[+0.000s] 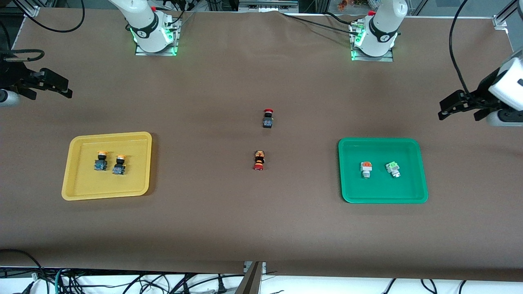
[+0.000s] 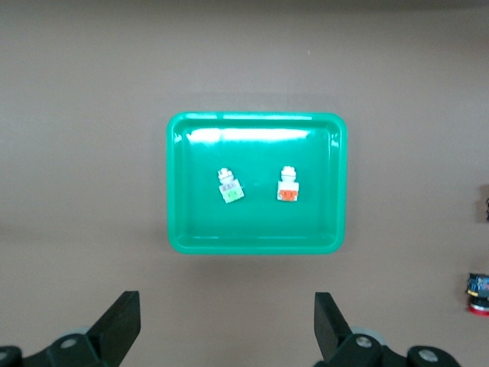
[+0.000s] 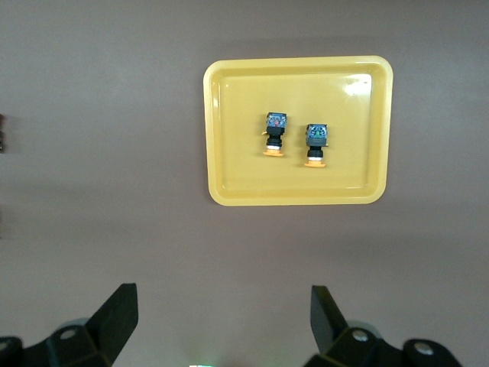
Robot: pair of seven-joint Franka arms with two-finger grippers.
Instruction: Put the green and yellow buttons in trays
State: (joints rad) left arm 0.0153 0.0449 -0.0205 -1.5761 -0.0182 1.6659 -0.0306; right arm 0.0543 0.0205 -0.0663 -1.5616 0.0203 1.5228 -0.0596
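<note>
Yellow buttons [image 1: 109, 162] inside yellow tray [image 1: 81, 143]; green-topped [image 1: 393, 168] and orange-topped [image 1: 366, 169] in green tray [image 1: 416, 163]. Red-capped pair [image 1: 267, 118] shown fully in front view only. Left gripper [image 2: 227, 325], right gripper [image 3: 224, 321]: spread, empty.

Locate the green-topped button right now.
The green-topped button lies in the green tray toward the left arm's end of the table, beside the orange-topped button.
</note>
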